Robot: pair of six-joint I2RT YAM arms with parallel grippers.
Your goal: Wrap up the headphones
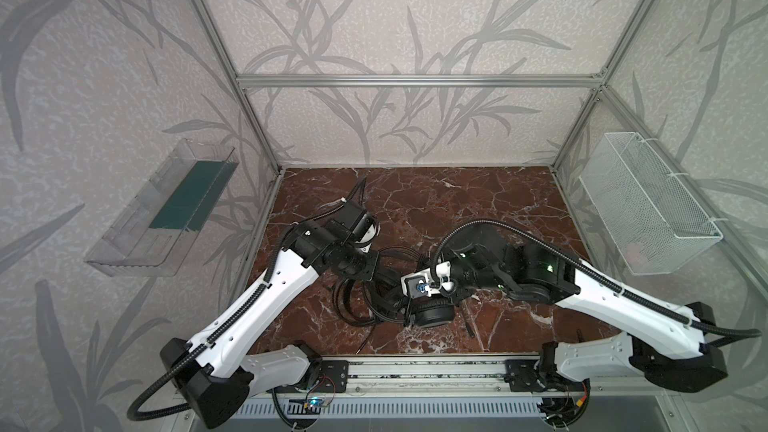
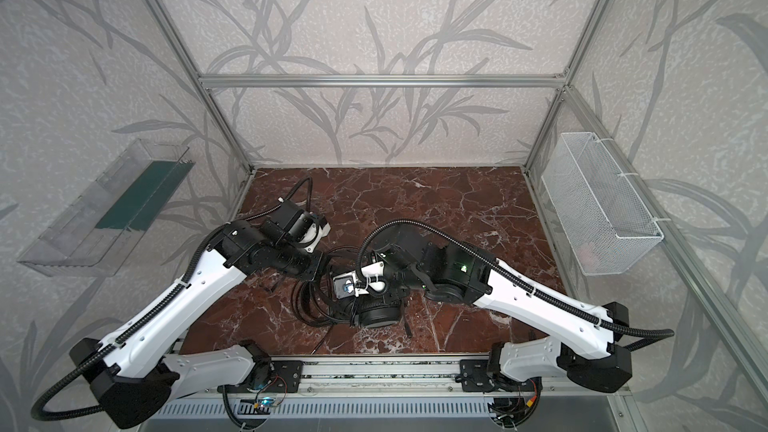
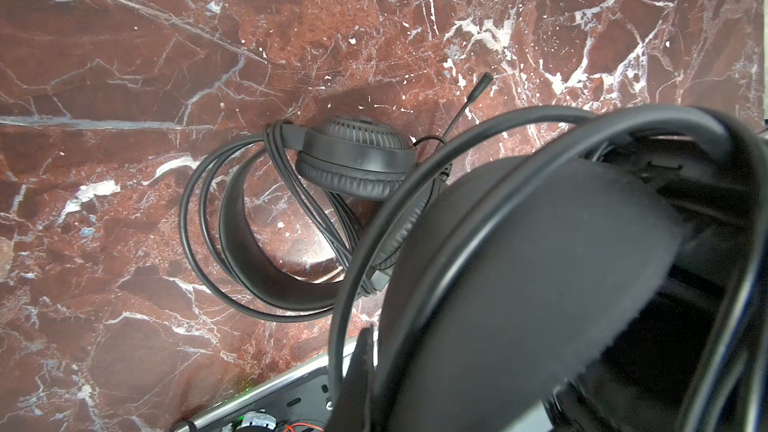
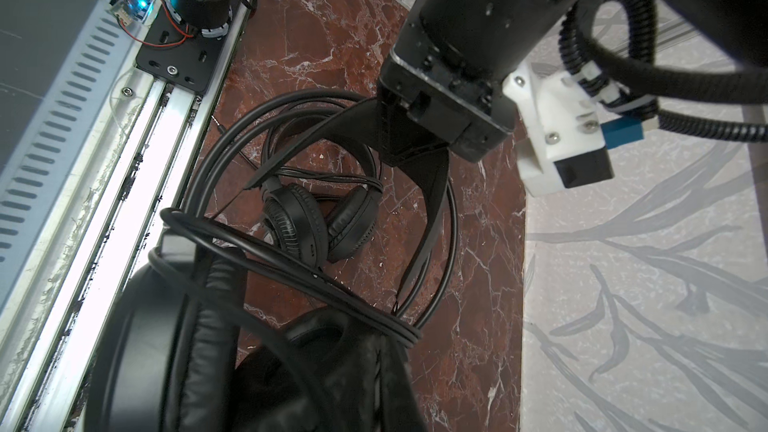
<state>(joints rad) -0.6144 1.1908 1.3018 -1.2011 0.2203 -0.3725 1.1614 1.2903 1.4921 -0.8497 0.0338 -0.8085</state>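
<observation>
Only the right wrist view showed my left end effector (image 4: 409,147) clamped on the broad band of the raised headset (image 4: 434,209), whose cable (image 4: 405,332) was bunched round the frame near the earcups. The left wrist view showed the second headset (image 3: 357,155) lying on the table (image 3: 124,56) near the front rail. In both top views my wrists covered most of the pair. My right end effector (image 1: 410,306) was closed; on what, I couldn't tell.
</observation>
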